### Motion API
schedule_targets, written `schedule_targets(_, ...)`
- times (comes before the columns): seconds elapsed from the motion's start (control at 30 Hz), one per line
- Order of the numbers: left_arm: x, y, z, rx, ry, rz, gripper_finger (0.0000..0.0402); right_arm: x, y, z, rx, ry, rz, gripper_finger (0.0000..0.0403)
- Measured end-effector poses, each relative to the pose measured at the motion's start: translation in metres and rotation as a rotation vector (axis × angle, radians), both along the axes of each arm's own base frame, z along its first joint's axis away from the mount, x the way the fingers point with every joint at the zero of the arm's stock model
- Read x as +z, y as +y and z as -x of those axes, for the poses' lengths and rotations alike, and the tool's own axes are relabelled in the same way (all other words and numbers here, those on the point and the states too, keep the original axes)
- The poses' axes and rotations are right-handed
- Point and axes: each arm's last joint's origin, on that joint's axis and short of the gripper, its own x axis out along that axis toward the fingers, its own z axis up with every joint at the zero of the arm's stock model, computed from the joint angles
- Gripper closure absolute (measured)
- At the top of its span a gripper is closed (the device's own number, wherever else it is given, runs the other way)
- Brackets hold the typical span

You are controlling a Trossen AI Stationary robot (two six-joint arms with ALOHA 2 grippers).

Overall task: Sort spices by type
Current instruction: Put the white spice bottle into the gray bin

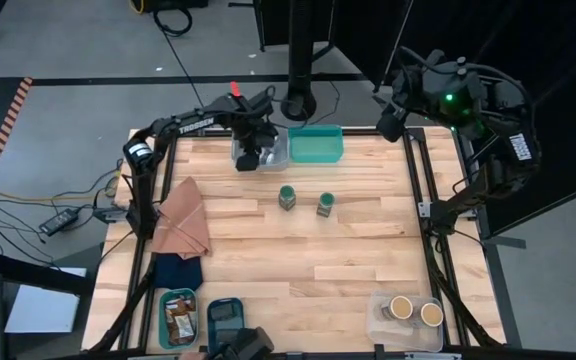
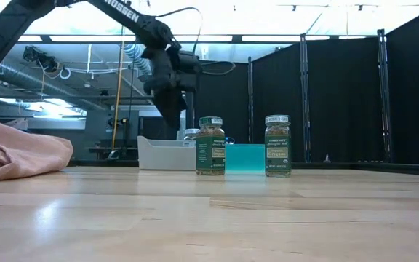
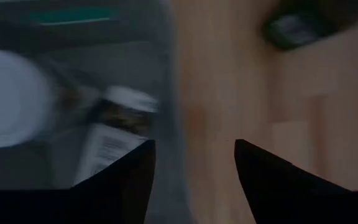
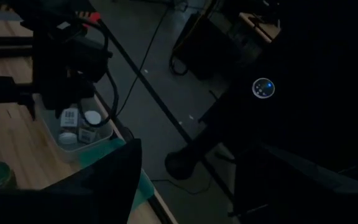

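The left tool (image 1: 251, 152) hangs over the clear bin (image 1: 276, 158) at the desk's far edge, fingers apart and empty, white-lidded jars (image 1: 249, 157) below it. Judged: it should lift straight, clear of the rim. Two green jars (image 1: 287, 197) wait mid-desk. The right tool (image 4: 185, 180) is open, off the far right corner. The arm reads "TROSSEN"; one jar label seems to say "Oregano".

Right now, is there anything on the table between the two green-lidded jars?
No. In the high view, only bare wood separates the left green-lidded jar from the right green-lidded jar.
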Motion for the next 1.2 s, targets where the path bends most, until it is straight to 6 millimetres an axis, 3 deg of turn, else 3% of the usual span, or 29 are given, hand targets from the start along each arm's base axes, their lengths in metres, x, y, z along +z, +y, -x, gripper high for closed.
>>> schedule_targets(0.27, -0.010, 0.009, -0.013, 0.008, -0.104, -0.133, 0.0176, -0.001, 0.000, 0.001, -0.005, -0.001, -0.008, 0.0095)
schedule_targets(0.57, -0.043, -0.003, -0.029, -0.106, 0.047, -0.175, 0.0176, -0.002, 0.000, 0.001, -0.010, 0.001, -0.018, 0.0096)
schedule_targets(0.73, -0.041, -0.002, -0.031, -0.115, 0.081, -0.241, 0.0173, -0.002, 0.001, 0.001, -0.008, -0.006, -0.036, 0.0097)
schedule_targets(1.03, -0.019, 0.005, -0.032, -0.076, 0.053, -0.233, 0.0128, -0.003, 0.001, 0.002, -0.006, 0.008, -0.040, 0.0098)
schedule_targets(1.2, -0.025, 0.011, -0.030, -0.064, 0.059, -0.212, 0.0111, -0.003, 0.001, 0.002, -0.006, 0.009, -0.040, 0.0101)
